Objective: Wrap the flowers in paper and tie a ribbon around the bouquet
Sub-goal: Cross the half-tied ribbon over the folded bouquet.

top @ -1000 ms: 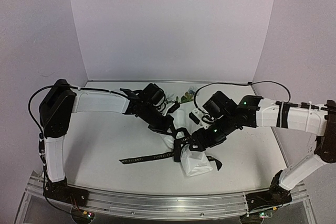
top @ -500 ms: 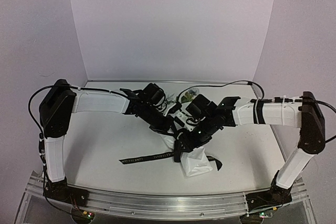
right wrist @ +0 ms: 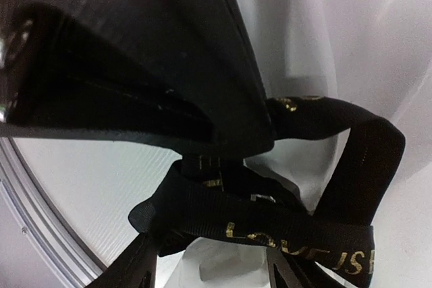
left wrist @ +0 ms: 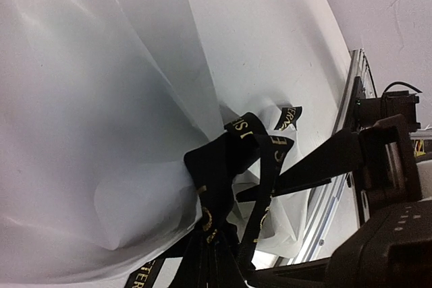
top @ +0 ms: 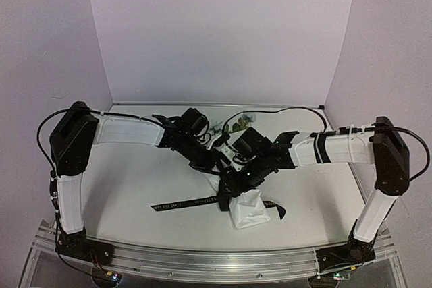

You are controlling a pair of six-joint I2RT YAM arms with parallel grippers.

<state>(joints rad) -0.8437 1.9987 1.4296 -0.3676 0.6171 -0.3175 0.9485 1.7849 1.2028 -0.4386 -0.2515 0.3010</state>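
Between parted fingers (right wrist: 131, 268) of right end effector (right wrist: 209, 271), the ribbon (right wrist: 297, 237); left end effector (top: 217, 165) clamped onto it.

Soft, even light falls from above. My overhead view is bright but slightly soft, with faint shadows on the table (top: 135, 180) and the near rail (top: 202, 262) bowed by the lens. My left wrist sees the paper (left wrist: 101, 99) a muted grey-white, its folds visible, the ribbon (left wrist: 226, 160) crisp. My right wrist view is dim: a blurred black mass (right wrist: 135, 65) crowds the lens.
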